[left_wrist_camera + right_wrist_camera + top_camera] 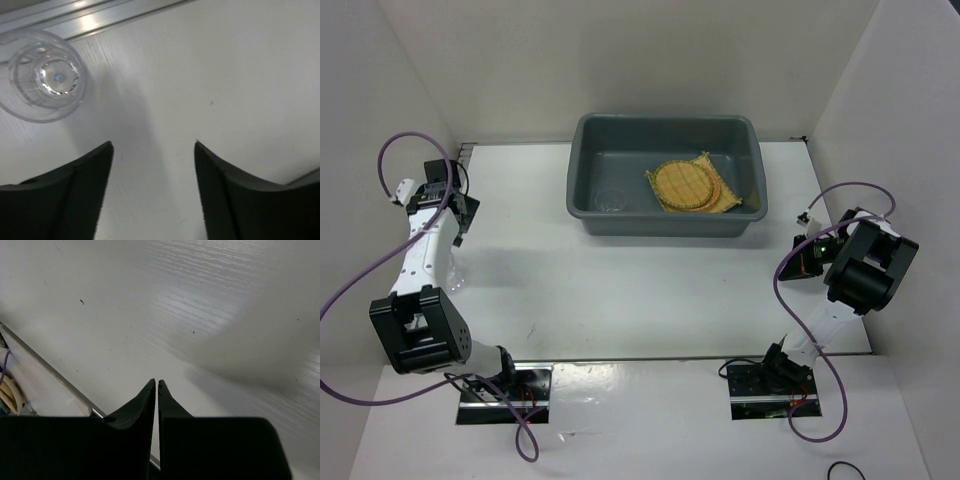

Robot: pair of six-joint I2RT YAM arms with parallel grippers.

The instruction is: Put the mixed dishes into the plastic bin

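Mats (688,186) are already in the plastic bin (660,222) near its right end, plus what looks like one clear cup (611,201). Still to go: a second cup (45,75) by the table's (620,290) left edge. Left gripper (152,145) is parted and empty near it; right gripper (156,382) is pinched closed on nothing.

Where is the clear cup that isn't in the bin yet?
In the left wrist view, the clear cup sits on the table at upper left, beside the metal rail, ahead and left of the open left gripper.
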